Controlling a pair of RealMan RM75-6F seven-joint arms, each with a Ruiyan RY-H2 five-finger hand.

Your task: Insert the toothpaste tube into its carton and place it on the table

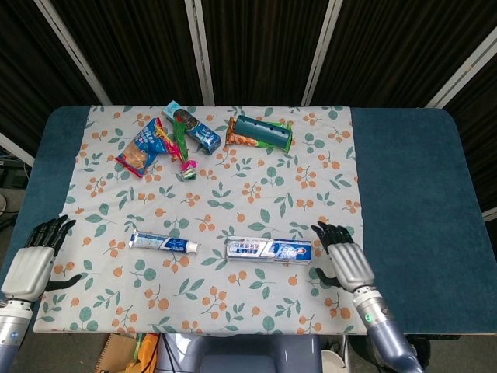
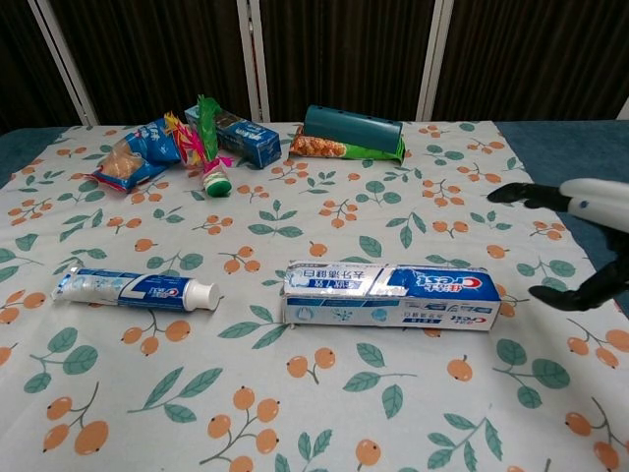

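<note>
The toothpaste tube (image 1: 163, 244) (image 2: 136, 289) lies flat on the floral cloth, white cap pointing right. To its right lies the blue and white carton (image 1: 269, 249) (image 2: 390, 295), lengthwise, apart from the tube. My right hand (image 1: 344, 258) (image 2: 578, 228) hovers just past the carton's right end, fingers spread and thumb apart, holding nothing. My left hand (image 1: 31, 259) rests at the cloth's left edge, well left of the tube, fingers apart and empty; the chest view does not show it.
At the back of the cloth (image 1: 233, 186) lie a snack bag (image 1: 141, 148), a green shuttlecock toy (image 1: 180, 151), a blue box (image 1: 196, 130) and a dark green roll on a wrapper (image 1: 262, 132). Blue table surface (image 1: 411, 186) flanks the cloth.
</note>
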